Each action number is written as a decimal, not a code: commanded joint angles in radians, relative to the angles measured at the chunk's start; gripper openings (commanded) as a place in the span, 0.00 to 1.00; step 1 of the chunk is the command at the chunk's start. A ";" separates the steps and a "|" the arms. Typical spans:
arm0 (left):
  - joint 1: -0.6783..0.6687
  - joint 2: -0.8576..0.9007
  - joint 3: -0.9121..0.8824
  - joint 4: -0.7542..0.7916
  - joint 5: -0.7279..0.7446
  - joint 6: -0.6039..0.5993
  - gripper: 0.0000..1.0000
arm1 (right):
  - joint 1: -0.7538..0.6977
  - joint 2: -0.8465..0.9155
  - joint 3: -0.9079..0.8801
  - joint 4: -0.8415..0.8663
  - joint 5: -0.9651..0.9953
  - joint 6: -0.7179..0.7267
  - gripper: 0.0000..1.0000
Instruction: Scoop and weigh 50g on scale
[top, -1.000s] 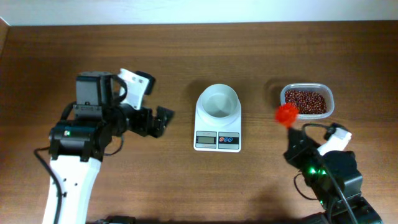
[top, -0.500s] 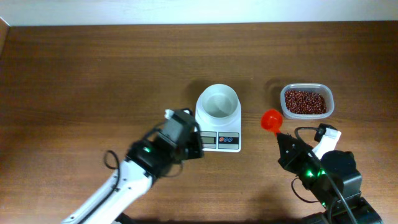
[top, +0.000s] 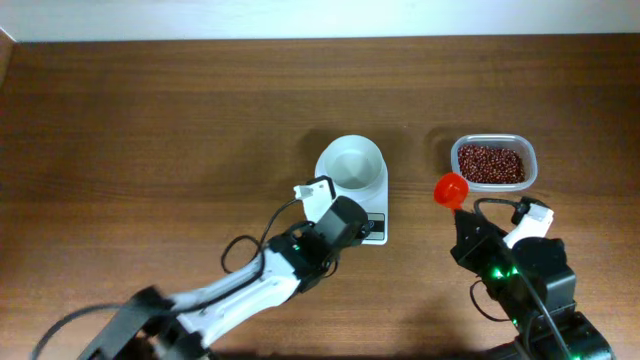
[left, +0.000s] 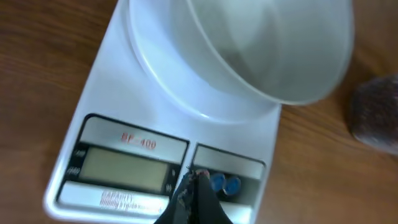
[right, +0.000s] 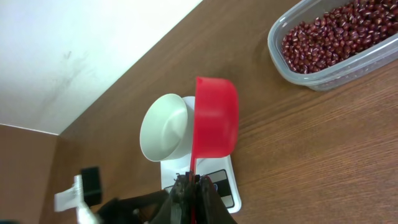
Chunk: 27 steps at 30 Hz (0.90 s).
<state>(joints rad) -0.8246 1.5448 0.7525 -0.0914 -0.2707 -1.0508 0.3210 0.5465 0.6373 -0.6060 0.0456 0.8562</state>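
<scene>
The left gripper (left: 196, 184) has its jaws pressed together into one dark tip, and in the left wrist view that tip sits at the bottom centre of the frame, on the button strip of the scale (left: 111, 93), just left of two blue buttons (left: 224, 184); it seems to touch the strip, though the blur there leaves actual contact uncertain. Left of the tip lies the grey display (left: 121, 166) with small red lettering above it, and above that, in the upper half of the frame, the round white bowl (left: 249, 50) stands on the scale's platform. From overhead the left gripper (top: 350, 222) covers the lower end of the scale (top: 377, 228), which sits at the middle of the wooden bench (top: 150, 120) with the bowl (top: 351, 163) on its upper part. The right gripper (right: 193, 184) has its jaws clamped on the thin handle of a red scoop (right: 215, 118), whose cup stands above them at the centre of the right wrist view, in front of the bowl and scale. Overhead, the right gripper (top: 468, 228) is right of centre, and the scoop (top: 451, 188) lies between the scale and a clear plastic tub (top: 528, 152), near the tub's lower left corner. The tub holds red beans (top: 491, 163) and stands well apart from the scale, in the right part of the frame.
</scene>
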 joint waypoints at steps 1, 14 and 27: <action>-0.004 0.067 -0.011 0.035 -0.013 -0.018 0.00 | -0.007 0.010 0.006 -0.001 0.019 -0.014 0.04; -0.004 0.082 0.134 -0.085 0.072 0.156 0.00 | -0.007 0.078 0.006 0.000 0.019 -0.014 0.04; -0.013 0.164 0.141 -0.078 0.075 0.155 0.00 | -0.007 0.078 0.006 0.000 0.019 -0.014 0.04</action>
<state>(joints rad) -0.8249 1.7020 0.8799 -0.1741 -0.2050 -0.9146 0.3210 0.6258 0.6373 -0.6064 0.0525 0.8562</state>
